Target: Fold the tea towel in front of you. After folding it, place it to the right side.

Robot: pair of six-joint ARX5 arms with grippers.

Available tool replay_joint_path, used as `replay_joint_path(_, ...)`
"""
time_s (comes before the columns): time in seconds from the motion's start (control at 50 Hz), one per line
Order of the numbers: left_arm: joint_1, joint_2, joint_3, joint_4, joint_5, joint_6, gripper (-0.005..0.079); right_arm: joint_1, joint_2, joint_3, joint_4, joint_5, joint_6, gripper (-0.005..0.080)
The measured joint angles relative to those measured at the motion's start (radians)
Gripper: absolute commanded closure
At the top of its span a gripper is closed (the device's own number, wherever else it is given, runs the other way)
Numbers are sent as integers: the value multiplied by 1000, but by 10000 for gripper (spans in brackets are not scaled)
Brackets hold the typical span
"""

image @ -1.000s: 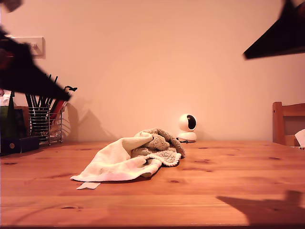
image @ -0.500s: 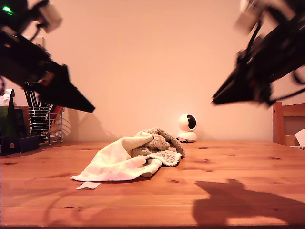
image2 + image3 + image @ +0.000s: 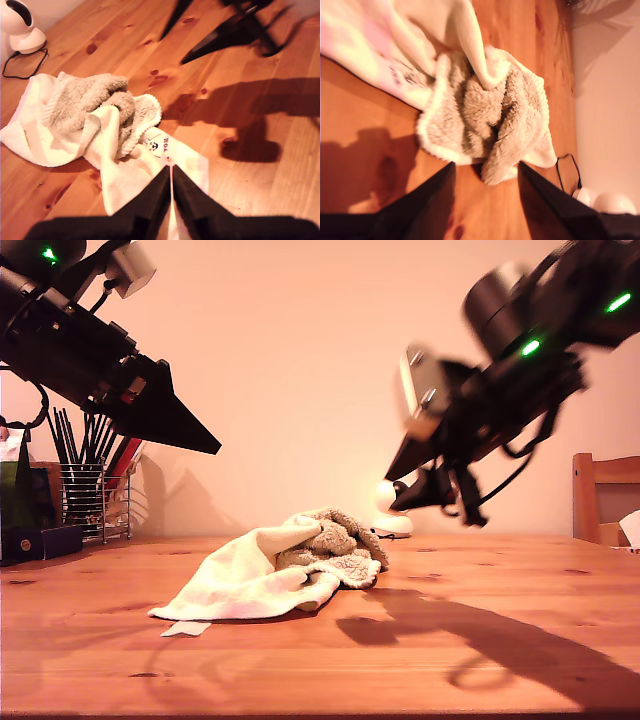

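Note:
A crumpled tea towel (image 3: 270, 575) lies on the wooden table (image 3: 450, 660), its cream side toward the exterior view's left and its fuzzy beige side bunched toward the right. My first gripper (image 3: 215, 448) hangs shut above and to the exterior view's left of it. In the first wrist view its shut fingers (image 3: 171, 167) point at the towel's (image 3: 90, 115) cream corner with a printed label. My second gripper (image 3: 395, 492) hovers blurred just above the towel's end at the exterior view's right. It stands open (image 3: 486, 167), its fingers framing the beige bunch (image 3: 490, 110) without touching it.
A small white camera (image 3: 393, 525) with a cable stands by the wall behind the towel. A wire utensil rack (image 3: 95, 500) and dark boxes (image 3: 30, 535) sit at the exterior view's left. A wooden chair (image 3: 605, 495) is at its right. A white scrap (image 3: 186, 629) lies before the towel.
Both arms have moved inward from the upper corners, the second one farther, down toward the towel, and still blurred. The towel has not moved.

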State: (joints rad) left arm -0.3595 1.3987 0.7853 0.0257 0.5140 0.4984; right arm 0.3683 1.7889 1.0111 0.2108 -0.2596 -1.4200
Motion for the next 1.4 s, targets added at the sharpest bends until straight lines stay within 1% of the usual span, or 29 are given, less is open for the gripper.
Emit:
replay_joint_path(0.18, 0, 0, 0, 2, 0, 0, 763, 0, 105, 80, -11, 6, -62, 360)
replay_joint_path(0.28, 0, 0, 0, 5, 0, 0, 763, -2, 156, 110, -44, 8, -115, 367)
replay_joint_path(0.46, 0, 0, 0, 5, 0, 0, 763, -15, 222, 128, -122, 10, -245, 374)
replay_joint_path(0.56, 0, 0, 0, 5, 0, 0, 763, -27, 225, 134, -122, 10, -283, 389)
replay_joint_path(0.74, 0, 0, 0, 7, 3, -1, 763, -38, 229, 135, -122, 8, -310, 389)
replay_joint_path(0.86, -5, 0, 0, 37, 11, -1, 763, -39, 245, 151, -110, 1, -320, 388)
replay_joint_path(1.02, -14, 0, 0, 51, 11, -1, 763, -39, 267, 196, -110, -41, -327, 389)
replay_joint_path(1.14, -18, 0, 0, 53, 11, -1, 763, -39, 267, 222, -112, -45, -328, 389)
replay_joint_path(1.28, -24, 0, 0, 61, 11, -47, 763, -39, 275, 232, -114, -45, -329, 389)
replay_joint_path(1.4, -34, 0, 0, 61, 11, -53, 762, -39, 315, 232, -98, -48, -333, 390)
